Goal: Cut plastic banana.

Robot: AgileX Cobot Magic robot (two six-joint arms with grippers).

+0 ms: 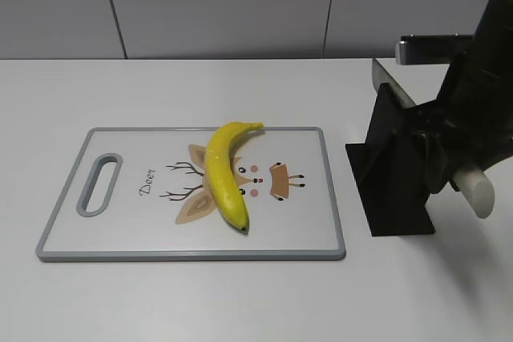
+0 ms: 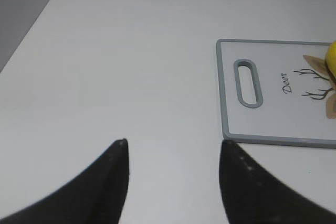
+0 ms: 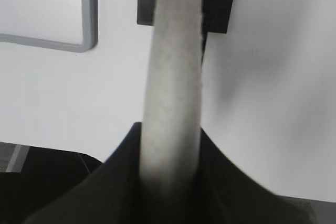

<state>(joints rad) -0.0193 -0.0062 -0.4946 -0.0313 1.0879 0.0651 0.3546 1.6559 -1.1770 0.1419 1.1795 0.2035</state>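
The yellow plastic banana (image 1: 224, 174) lies whole on the white cutting board (image 1: 120, 230), stem tip toward the back. Its edge shows in the left wrist view (image 2: 332, 56), along with the board (image 2: 273, 119). My right gripper (image 1: 449, 162) is shut on the knife's pale grey handle (image 1: 478, 190) at the black knife stand (image 1: 393, 174). The grey blade (image 1: 387, 82) sticks out behind the stand. The right wrist view shows the handle (image 3: 176, 51) clamped between the fingers (image 3: 169, 127). My left gripper (image 2: 173, 142) is open and empty over bare table left of the board.
The board has a grey rim and a handle slot (image 1: 98, 184) at its left end. The knife stand's base (image 3: 218, 3) sits just right of the board's corner (image 3: 86, 40). A grey wall runs behind the white table.
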